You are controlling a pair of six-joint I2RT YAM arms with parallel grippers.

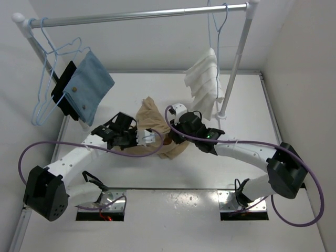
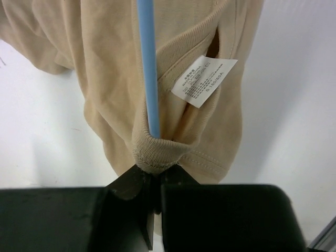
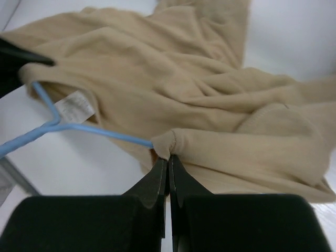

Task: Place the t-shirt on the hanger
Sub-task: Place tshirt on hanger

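Note:
The tan t-shirt (image 1: 152, 118) lies bunched on the white table between both arms. My left gripper (image 2: 156, 164) is shut on the shirt's ribbed collar edge (image 2: 157, 149). The pale-blue hanger wire (image 2: 148, 68) runs down into the collar opening just above the jaws, beside the white label (image 2: 203, 81). My right gripper (image 3: 169, 157) is shut on a fold of the shirt (image 3: 210, 94) where the hanger wire (image 3: 94, 128) enters the cloth. In the top view the left gripper (image 1: 149, 137) and right gripper (image 1: 176, 131) sit close together at the shirt's near edge. The hanger is hidden there.
A clothes rack rail (image 1: 142, 16) spans the back. A light-blue cloth (image 1: 89, 84) and several empty blue hangers (image 1: 44, 94) hang at its left. A white ribbed cloth (image 1: 206, 84) hangs on a hanger at the right, next to the rack post (image 1: 233, 73).

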